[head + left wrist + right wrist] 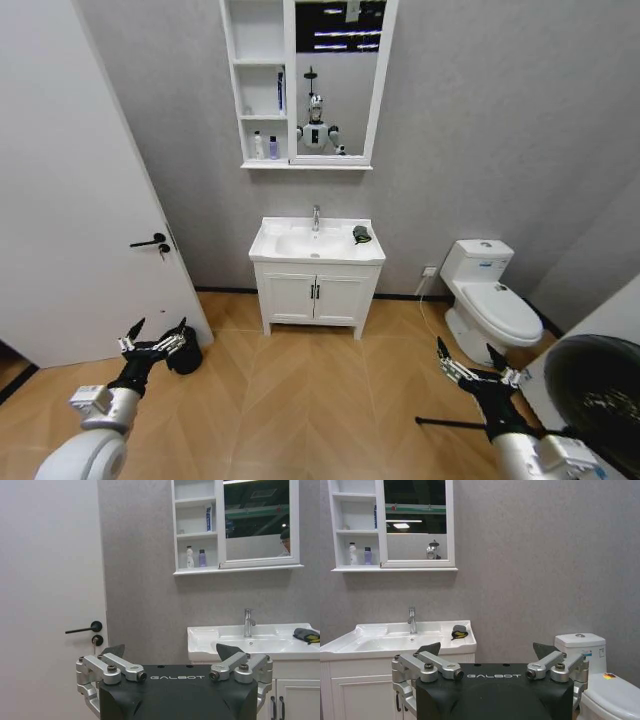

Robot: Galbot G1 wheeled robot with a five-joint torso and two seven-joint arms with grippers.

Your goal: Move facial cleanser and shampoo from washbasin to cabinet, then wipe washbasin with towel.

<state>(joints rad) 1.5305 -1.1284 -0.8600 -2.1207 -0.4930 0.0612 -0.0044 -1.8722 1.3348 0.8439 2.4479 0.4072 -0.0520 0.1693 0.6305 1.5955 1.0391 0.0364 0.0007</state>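
The white washbasin [282,243] with its chrome tap stands against the far wall. The dark towel [361,234] lies bunched on its right rim, also seen as towel [306,635] and towel [459,631]. Above hangs the cabinet [290,90] with mirror and shelves. A white bottle [258,146] and a purple bottle [273,148] stand on its lowest shelf, a blue tube [281,92] one shelf up; which is the facial cleanser or the shampoo I cannot tell. My left gripper [157,335] and right gripper [468,360] hang open and empty, low and far from the basin.
A white two-door vanity [315,295] carries the basin. A white door [90,200] with a black handle is at left, with a round black bin [185,355] at its foot. A toilet [490,300] stands at right. Wooden floor [310,400] lies between me and the vanity.
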